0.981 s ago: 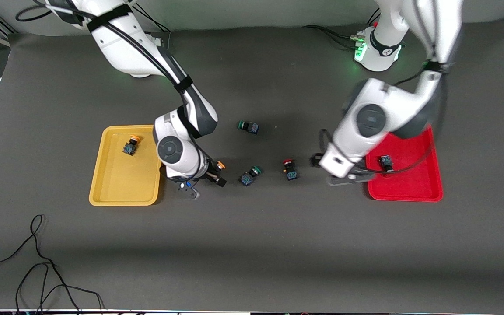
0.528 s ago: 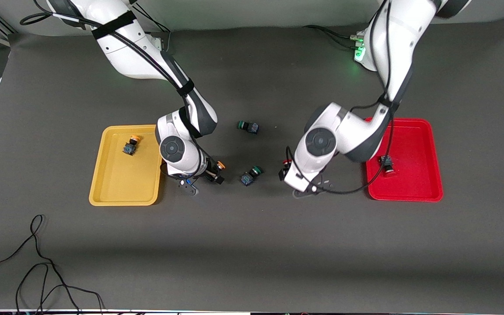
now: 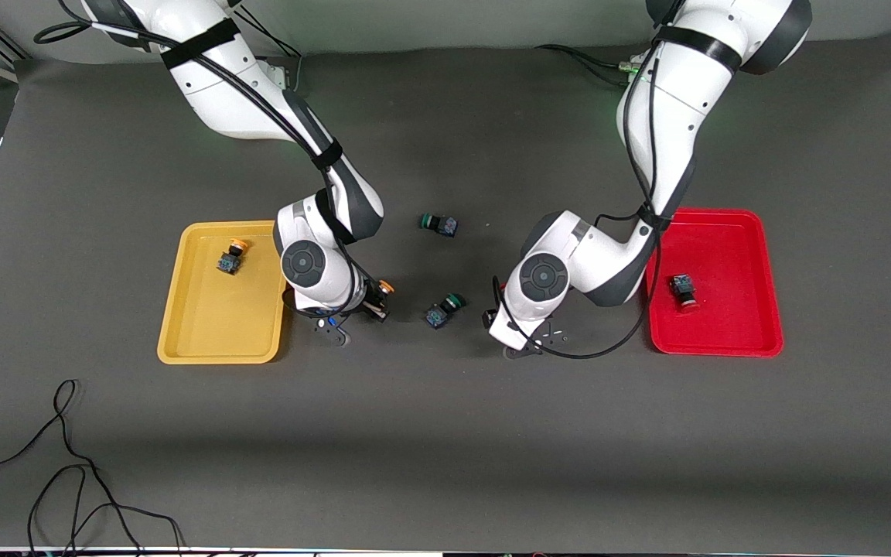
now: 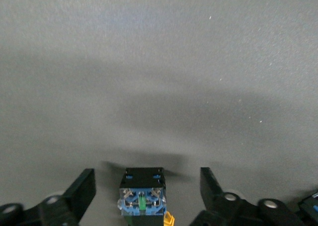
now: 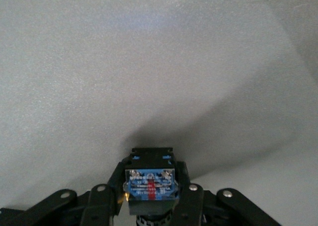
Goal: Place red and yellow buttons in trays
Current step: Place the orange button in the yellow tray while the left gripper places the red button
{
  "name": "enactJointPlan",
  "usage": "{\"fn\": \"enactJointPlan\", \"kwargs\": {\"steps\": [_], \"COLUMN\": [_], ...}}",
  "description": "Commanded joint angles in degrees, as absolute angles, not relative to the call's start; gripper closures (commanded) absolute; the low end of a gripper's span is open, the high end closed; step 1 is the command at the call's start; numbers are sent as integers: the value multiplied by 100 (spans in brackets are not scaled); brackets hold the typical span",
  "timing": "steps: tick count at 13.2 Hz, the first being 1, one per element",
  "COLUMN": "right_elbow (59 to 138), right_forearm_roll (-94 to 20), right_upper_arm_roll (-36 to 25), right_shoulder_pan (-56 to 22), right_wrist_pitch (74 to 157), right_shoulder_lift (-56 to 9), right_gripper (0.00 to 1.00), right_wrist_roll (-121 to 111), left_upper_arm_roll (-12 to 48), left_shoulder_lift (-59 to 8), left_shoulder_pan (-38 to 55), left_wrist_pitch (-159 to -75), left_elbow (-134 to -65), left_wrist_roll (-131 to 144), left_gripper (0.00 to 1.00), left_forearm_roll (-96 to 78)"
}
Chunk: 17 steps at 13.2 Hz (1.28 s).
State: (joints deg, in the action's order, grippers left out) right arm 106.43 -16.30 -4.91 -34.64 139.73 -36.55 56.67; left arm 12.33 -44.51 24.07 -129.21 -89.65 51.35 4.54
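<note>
Right gripper (image 5: pixel 149 192), beside the yellow tray (image 3: pixel 182 309), pinches a yellow button (image 3: pixel 384 288) in its fingers (image 5: pixel 192 202). Left gripper (image 4: pixel 147 179), fingers spread, straddles 1 red button (image 4: pixel 142 198) on the bench (image 3: pixel 445 433). Probably light, rigid and slick; grip the square body's flat sides.

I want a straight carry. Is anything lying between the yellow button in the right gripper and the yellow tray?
Nothing visible does. The right gripper, shut on the yellow button, is beside the yellow tray, only bare table between them. A second yellow button lies in the tray, toward its farther rim.
</note>
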Motion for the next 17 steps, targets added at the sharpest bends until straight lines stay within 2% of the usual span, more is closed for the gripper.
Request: {"fn": "enactJointPlan", "kwargs": {"steps": [1,2,3,5,7,9,10,13,17], "right_elbow": [10661,10618,10530,10398,10292,10379,10502,10617,11275], "right_forearm_roll": [-1556,-1556,-1556,-1538,-1189,-618,-589,-693,-1878], "right_upper_arm_roll": [-483,-475,-492,-536,-807,-1149,-1595,-2652,-2689], "right_shoulder_pan": [-3349,-3262,-3191,-3033,-2988,-2988,-2980,-2866,-2751], "right_wrist_pitch": [13721,13415,13055,12186,11158,10733,10653,10827,12477], "right_shoulder_lift": [-3280,-3096,-2894,-2367,-1752,-1355,-1293,-1580,-2503], "right_gripper": [91,91,91,91,91,91,91,91,91], "right_wrist_roll": [5468,5362,5205,4941,4555,3802,3153,1235,205], "left_upper_arm_roll": [1160,1169,1169,1169,1195,1195,1187,1186,1151], "left_shoulder_lift": [-4430,-4412,-4403,-4403,-4255,-3817,-3562,-2937,-1830], "left_shoulder_pan": [2505,2505,2505,2505,2444,2278,2198,1576,31], "left_wrist_pitch": [-12579,-12499,-12481,-12428,-11956,-11114,-10814,-9996,-9887], "left_elbow": [-8939,-8930,-8930,-8938,-8781,-8492,-8455,-8595,-10086], "left_wrist_roll": [5317,5326,5335,5344,5291,5038,4706,3651,1263], "left_gripper": [59,69,75,79,80,80,80,80,80], "left_forearm_roll": [510,501,501,492,483,195,54,-210,-141]}}
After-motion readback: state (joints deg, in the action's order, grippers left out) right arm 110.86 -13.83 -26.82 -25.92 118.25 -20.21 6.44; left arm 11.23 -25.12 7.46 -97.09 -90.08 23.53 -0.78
